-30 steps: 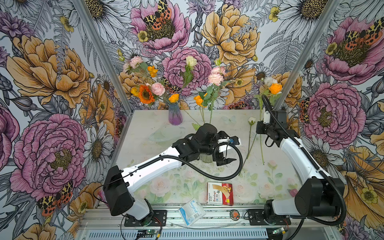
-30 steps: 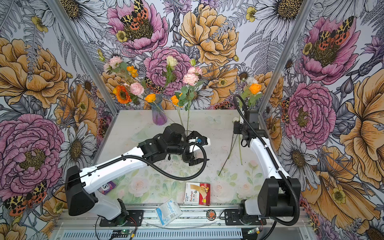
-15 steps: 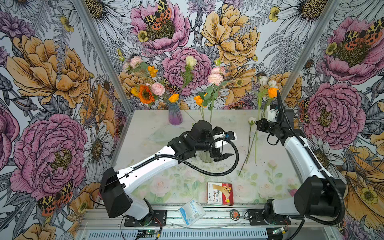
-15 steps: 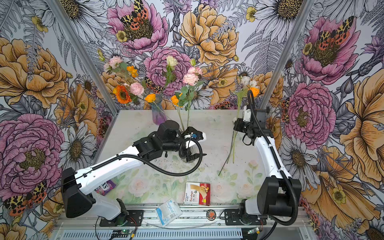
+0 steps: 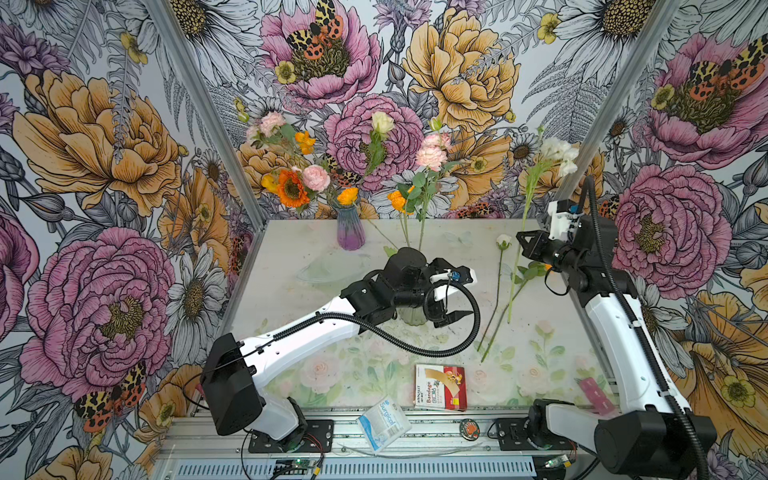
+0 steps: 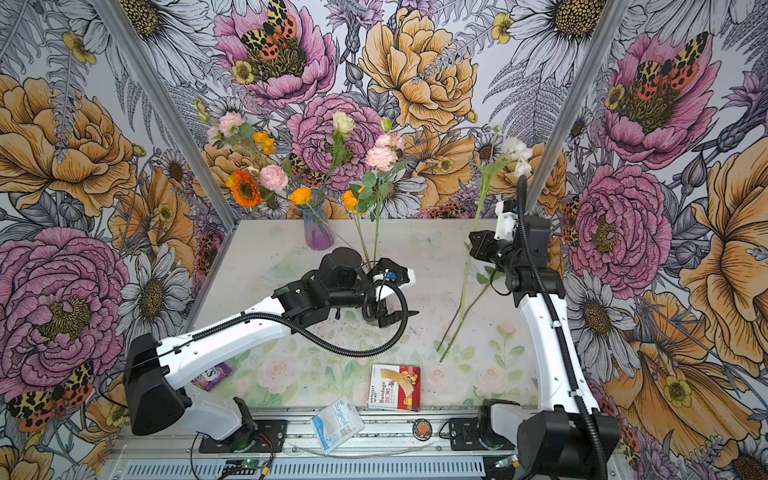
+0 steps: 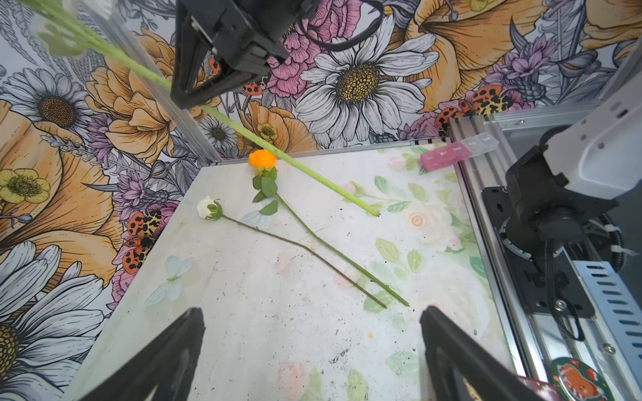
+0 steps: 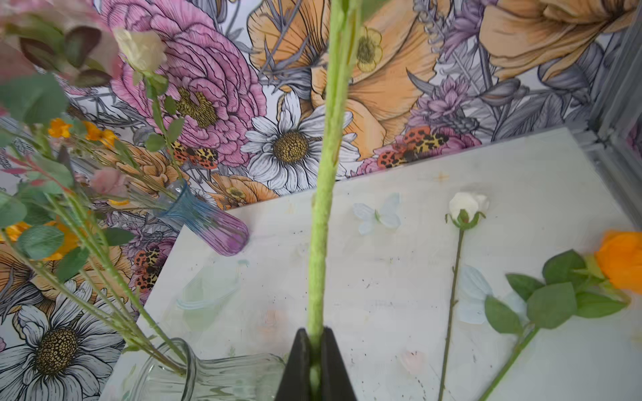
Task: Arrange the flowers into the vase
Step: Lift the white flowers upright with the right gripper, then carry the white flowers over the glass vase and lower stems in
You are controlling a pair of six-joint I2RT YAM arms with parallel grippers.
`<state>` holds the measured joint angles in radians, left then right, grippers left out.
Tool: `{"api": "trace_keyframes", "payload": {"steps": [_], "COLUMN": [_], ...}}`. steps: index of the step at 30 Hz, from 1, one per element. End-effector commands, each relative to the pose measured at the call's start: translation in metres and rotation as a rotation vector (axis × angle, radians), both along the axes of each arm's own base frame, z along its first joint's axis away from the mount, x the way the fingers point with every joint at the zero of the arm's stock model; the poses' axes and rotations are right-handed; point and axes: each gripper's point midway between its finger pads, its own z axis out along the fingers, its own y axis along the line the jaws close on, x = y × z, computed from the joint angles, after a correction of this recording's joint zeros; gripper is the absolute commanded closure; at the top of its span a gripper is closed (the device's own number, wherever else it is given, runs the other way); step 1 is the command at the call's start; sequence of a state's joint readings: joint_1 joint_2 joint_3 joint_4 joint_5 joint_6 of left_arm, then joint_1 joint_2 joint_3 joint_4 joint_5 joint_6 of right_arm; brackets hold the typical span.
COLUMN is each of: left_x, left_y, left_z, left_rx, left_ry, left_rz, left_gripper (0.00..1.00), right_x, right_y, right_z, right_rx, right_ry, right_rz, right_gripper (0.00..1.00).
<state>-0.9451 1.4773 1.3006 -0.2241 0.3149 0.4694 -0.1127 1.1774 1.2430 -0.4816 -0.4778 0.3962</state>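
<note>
My right gripper (image 5: 524, 242) (image 6: 474, 242) (image 8: 315, 333) is shut on the pale green stem of a white flower (image 5: 557, 154) (image 6: 515, 150) (image 7: 295, 163) (image 8: 323, 208). That flower stands tilted above the table's right side. A white rosebud (image 5: 503, 241) (image 7: 207, 208) (image 8: 465, 205) and an orange rose (image 7: 263, 159) (image 8: 622, 260) lie flat on the table. A clear glass vase (image 5: 409, 318) (image 8: 215, 378) at mid-table holds two or three flowers. My left arm partly hides it. My left gripper (image 5: 453, 318) (image 6: 400, 318) (image 7: 312, 312) hangs open and empty beside this vase.
A purple vase (image 5: 350, 230) (image 6: 318, 232) (image 8: 205, 222) full of flowers stands at the back. A bandage box (image 5: 441, 386), a surgical packet (image 5: 384, 422) and a round badge (image 5: 468, 428) sit near the front edge. A pink pill organiser (image 7: 455, 154) lies at the right front corner.
The white flower's head has risen and swung right in my right gripper. The orange head that was up beside it now lies on the table. My left gripper stays open, barely moved.
</note>
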Motion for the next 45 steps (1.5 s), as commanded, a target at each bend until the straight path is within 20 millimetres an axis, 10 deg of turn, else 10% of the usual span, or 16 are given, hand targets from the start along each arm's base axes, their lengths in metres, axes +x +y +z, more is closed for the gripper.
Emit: {"api": "trace_keyframes", "payload": {"steps": [1,16,32,45], "left_x": [-0.002,-0.037,-0.010,-0.010], "left_y": [-0.009,0.090,0.143,0.145], "left_z": [0.031,0.036,0.023,0.025], "left_rx": [-0.101,-0.088,-0.144,-0.151], "left_ry": [-0.026,-0.019,-0.012,-0.011], "left_rz": [0.014,0.018,0.143,0.149], "left_gripper": [0.02,0.01,0.01,0.01], "right_x": [-0.005,-0.065,-0.052,-0.057], "right_y": [0.013,0.085,0.203,0.204], "right_z": [0.016,0.160,0.110,0.117], "right_rx": [0.050,0.136,0.126,0.107], "right_ry": [-0.027,-0.670,-0.778,-0.765], "right_rz": [0.063,0.015,-0.051,-0.072], "right_gripper": [1.00,1.00,1.00,1.00]}}
